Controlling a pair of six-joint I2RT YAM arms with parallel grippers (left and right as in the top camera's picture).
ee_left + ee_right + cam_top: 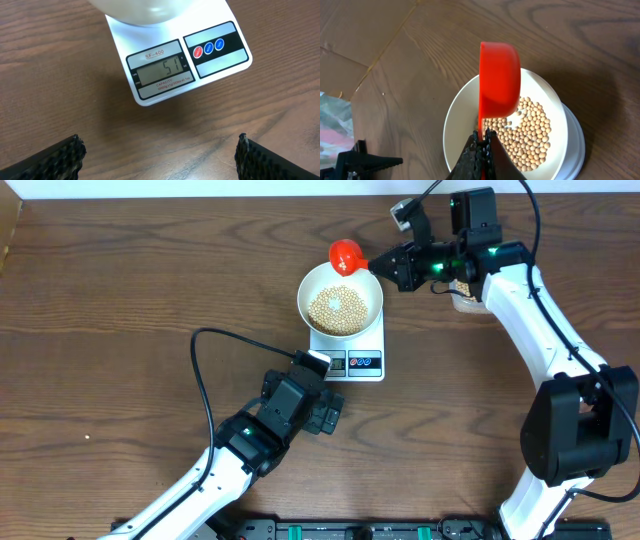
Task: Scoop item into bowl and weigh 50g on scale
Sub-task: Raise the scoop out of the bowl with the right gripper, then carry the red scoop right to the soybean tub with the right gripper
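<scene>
Right gripper (481, 145) is clenched on the thin handle of a red scoop (499, 80). In the right wrist view the scoop's long axis runs straight away from the fingers, cup at the far end, turned on edge with its open side facing left. Just beyond and below it sits the white bowl (455, 120) with a layer of tan beans (527, 132) across its bottom; the scoop's cup hangs over the bowl's far rim.

From overhead, the left gripper (322, 412) hovers above the wooden table (120, 300), just in front of the scale (372, 348), fingers (55, 160) spread apart and holding nothing. The scale lies with its long axis running away from that gripper, its display (159, 71) and round buttons (208, 47) at the near end and the bowl standing on the far end. The display reads 51. Past the bowl, the scoop reaches in from the right
</scene>
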